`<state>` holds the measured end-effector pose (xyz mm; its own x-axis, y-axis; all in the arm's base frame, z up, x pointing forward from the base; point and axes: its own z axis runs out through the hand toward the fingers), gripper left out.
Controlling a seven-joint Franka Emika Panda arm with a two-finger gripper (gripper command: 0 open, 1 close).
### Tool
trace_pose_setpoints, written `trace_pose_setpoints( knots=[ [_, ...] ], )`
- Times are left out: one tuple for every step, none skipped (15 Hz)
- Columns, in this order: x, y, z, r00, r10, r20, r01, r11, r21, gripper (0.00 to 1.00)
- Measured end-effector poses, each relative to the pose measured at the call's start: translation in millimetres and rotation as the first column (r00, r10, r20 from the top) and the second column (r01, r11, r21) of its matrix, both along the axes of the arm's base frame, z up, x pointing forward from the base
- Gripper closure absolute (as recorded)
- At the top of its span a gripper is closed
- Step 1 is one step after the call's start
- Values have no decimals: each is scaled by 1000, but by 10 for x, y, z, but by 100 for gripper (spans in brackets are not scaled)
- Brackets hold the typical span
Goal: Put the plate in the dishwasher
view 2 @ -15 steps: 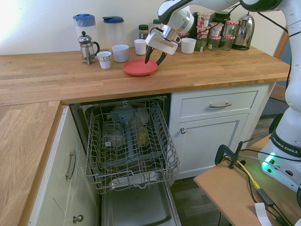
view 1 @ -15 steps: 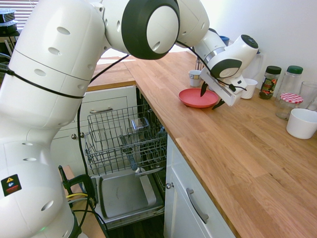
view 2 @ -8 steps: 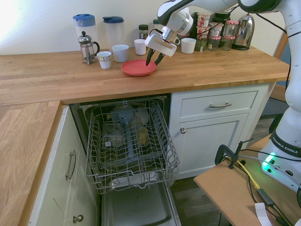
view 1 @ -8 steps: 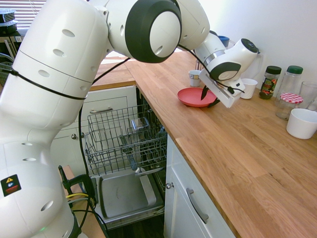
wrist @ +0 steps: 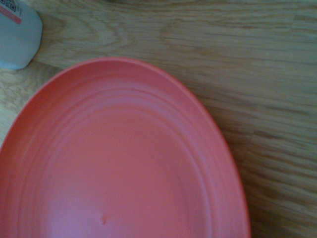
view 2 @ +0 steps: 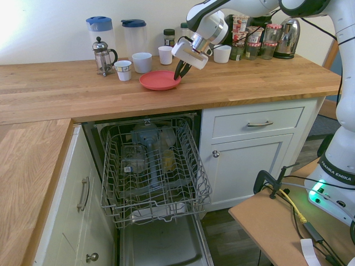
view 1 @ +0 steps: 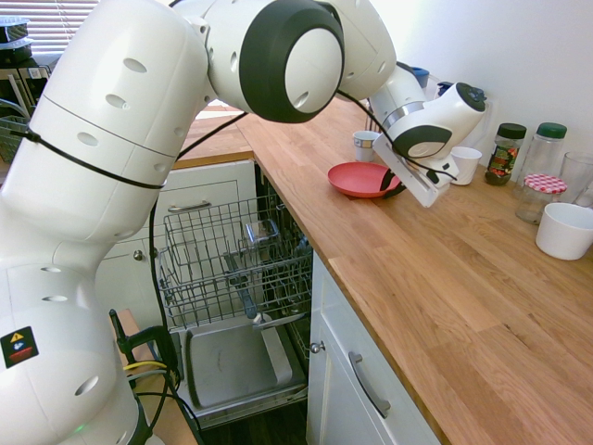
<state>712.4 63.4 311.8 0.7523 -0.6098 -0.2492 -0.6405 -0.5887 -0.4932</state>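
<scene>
So the bit that matters here is where the red plate (view 2: 157,81) sits compared with the gripper (view 2: 178,76), and it's pretty simple: in the second exterior view the plate's middle is off toward 9 o'clock from the gripper tip, maybe a hair below that. Flip to the first exterior view and it's around 10 o'clock. Either way the gripper is down at one edge of the plate, nowhere near the center. Plate's lying flat on the wooden counter (view 2: 266,83), face up. It's round, so no long axis to line up with, and there's only one arm, so no "which hand is closer" debate. As for the gripper's state, it's right at the rim, nearly shut and still closing on the plate. I'd want a solid bite on that rim before any lift, because an edge hold that far off center could let the far side droop. The white cup (view 2: 165,55) is up around 12 o'clock from the plate, so I'd avoid swinging that way. The dishwasher rack (view 2: 152,195) is pulled out at roughly 6 o'clock, below counter level, so my guess is lift first, then out over the counter edge and down.
</scene>
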Motion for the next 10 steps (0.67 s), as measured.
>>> trace_pose_setpoints(
  knots=[
    [2, -2, 5, 1000, 2, 5, -2, 1000, 8, 100],
    [5, -4, 24, 1000, 7, 15, -7, 1000, 13, 100],
    [8, -6, 63, 999, 15, 32, -16, 1000, 15, 100],
    [12, -9, 146, 998, 29, 61, -29, 1000, 8, 100],
    [-1, 0, 285, 994, 41, 101, -40, 999, -5, 100],
    [-39, 36, 452, 989, 53, 140, -50, 999, -20, 100],
    [-112, 111, 632, 982, 70, 175, -63, 997, -44, 100],
    [-218, 233, 828, 972, 99, 211, -83, 993, -84, 100],
    [-329, 383, 987, 961, 132, 244, -103, 986, -130, 100],
    [-449, 561, 1127, 948, 163, 275, -115, 977, -181, 100]
  ],
)
